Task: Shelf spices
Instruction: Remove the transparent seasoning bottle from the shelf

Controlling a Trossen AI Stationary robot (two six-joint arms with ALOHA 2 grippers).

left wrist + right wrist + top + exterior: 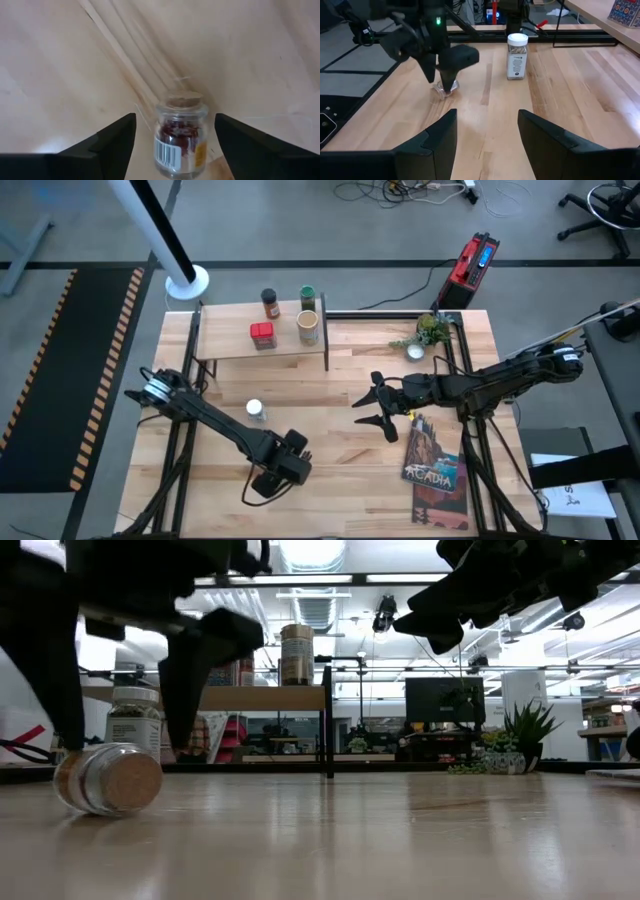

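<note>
While the left gripper [268, 483] hangs low over the near part of the light wooden tabletop [330, 480], I see its two dark fingers [107, 145] spread wide to either side of a small cork-stoppered clear glass jar of reddish spice [181, 134] lying on its side; the fingers are not touching it in the left wrist view. From above this jar is almost wholly hidden under the gripper, and in the low view the gripper is only a dark silhouette cut off at the top. Its barcode label is partly visible; I cannot read it. The right gripper [372, 406] hovers above mid-table, fingers apart and empty, its fingertips in full view in its own wrist view. A white-capped clear jar [255, 410] stands upright on the tabletop, just in front of the small raised wood-topped shelf with black metal legs [230, 340]. On the shelf stand a red square tin [262, 335], a dark-capped brown jar [270, 304], a green-lidded jar [307, 298] and a tan cylindrical canister [308, 327]. Their labels are too small to make out.
</note>
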